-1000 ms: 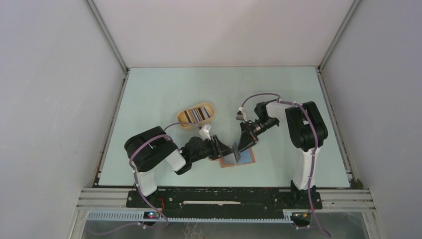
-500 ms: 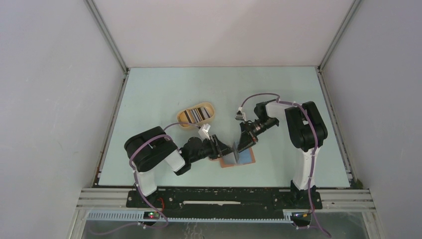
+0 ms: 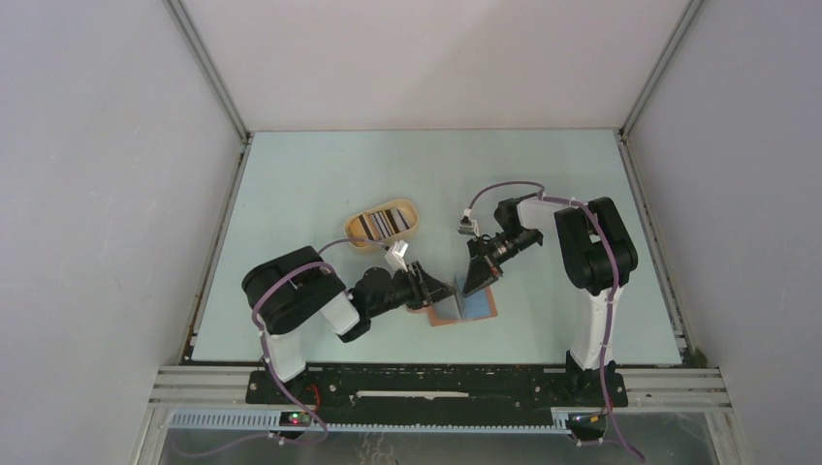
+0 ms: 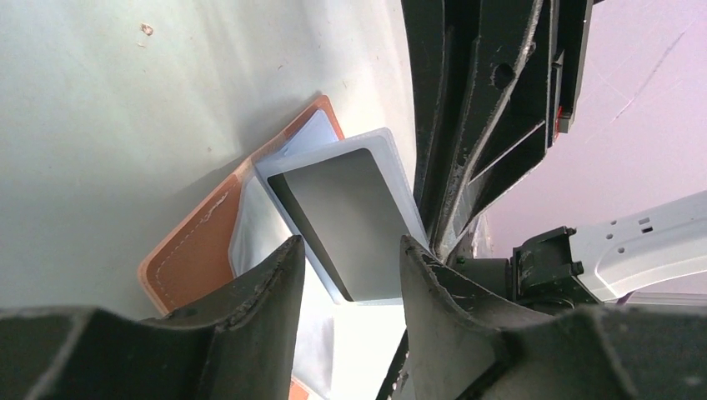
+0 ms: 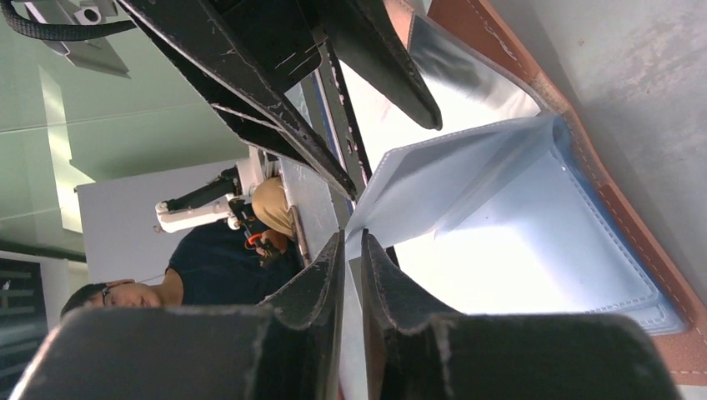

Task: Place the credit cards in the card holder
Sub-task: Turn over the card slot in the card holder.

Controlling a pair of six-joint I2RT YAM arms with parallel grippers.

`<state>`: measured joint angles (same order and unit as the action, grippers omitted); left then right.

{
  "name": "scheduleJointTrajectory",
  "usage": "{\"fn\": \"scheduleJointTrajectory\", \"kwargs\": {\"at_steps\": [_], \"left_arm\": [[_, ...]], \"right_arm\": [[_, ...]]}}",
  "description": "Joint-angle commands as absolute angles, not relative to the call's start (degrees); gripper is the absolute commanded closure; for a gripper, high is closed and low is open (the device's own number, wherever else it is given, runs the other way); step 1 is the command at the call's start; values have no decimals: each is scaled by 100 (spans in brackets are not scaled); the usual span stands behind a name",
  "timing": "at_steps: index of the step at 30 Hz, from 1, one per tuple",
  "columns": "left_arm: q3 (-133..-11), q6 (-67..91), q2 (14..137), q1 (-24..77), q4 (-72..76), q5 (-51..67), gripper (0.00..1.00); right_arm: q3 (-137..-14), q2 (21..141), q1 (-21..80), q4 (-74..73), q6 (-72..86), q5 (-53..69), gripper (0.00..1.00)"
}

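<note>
Pale-green table carries all items. Tan oval tray, left of centre, holds several striped cards not yet moved. Card holder lies open and flat near the front edge, betw. both arms, brown cover down. One clear sleeve stands up from it w/ a dark card apparently seated inside. R gripper pinches the sleeve's edge. L gripper has jaws apart, gripping nothing, card edge just ahead. Est. progress: one card in or nearly in; tray stock left to do.
</note>
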<state>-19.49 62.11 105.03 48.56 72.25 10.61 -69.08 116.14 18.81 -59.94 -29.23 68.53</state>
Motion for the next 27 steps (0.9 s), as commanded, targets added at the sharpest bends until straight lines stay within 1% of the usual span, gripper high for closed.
{"fn": "scheduleJointTrajectory", "kwargs": {"at_steps": [1, 8, 14, 22, 27], "left_arm": [[-1796, 6249, 10515, 4811, 7615, 972, 49], [-1687, 6267, 10462, 4807, 7784, 932, 46], [-1627, 6256, 10390, 4794, 7774, 899, 44], [-1515, 6167, 10144, 4799, 7597, 770, 42], [-1317, 6081, 9758, 4797, 7377, 582, 42]], "right_arm": [[-7058, 11644, 1925, -5875, -2816, 6724, 82], [-7060, 11658, 1933, -5795, -2736, 6558, 88], [-6950, 11540, 2013, -5484, -2496, 6223, 90], [-6742, 11093, 2381, -4794, -1962, 5444, 86], [-6688, 10883, 2681, -4585, -1830, 5252, 83]]}}
